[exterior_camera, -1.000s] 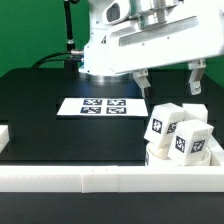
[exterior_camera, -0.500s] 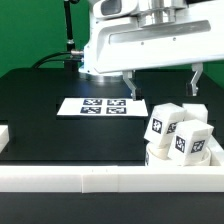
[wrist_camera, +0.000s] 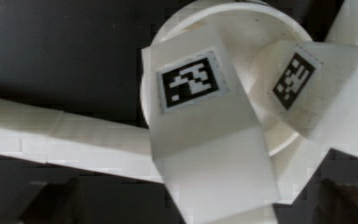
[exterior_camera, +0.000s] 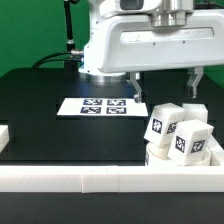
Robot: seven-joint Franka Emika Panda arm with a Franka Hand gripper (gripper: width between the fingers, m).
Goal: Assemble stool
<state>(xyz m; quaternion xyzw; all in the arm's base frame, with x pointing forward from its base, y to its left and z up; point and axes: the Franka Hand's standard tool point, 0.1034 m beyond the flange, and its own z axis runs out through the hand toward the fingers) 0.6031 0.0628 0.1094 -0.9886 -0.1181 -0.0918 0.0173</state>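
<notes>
Exterior view first: gripper (exterior_camera: 165,84) hanging above the black table (exterior_camera: 40,95), fingers spread wide, one dark fingertip (exterior_camera: 139,88) toward the exterior view's left and the other over at the exterior view's right, nothing between them. Holding nothing. Poised over the back of the white cluster, just above it, not touching that can be made out.

Down in the near corner on the exterior view's right: stool parts bunched together. Three white block legs (exterior_camera: 178,131) with black-and-white square tags, standing close, leaning against one another, tags facing the camera. Beneath and behind them, a rounded white form, apparently the round seat disc (exterior_camera: 160,153), mostly hidden by the legs. All of it tucked against the long white border rail (exterior_camera: 70,178) running across the front.

Further back, flat on the table: marker board (exterior_camera: 103,105) with its tags, well apart from the cluster, lying just beside the arm's white base.

Wrist view now: close and blurred. Tagged leg (wrist_camera: 202,110) filling the middle, tilted, a second tagged leg (wrist_camera: 297,80) right beside it, curved seat rim (wrist_camera: 229,18) behind both. White rail crossing underneath. Gripper's own fingers only dark shapes at the edge, too dim to read.
</notes>
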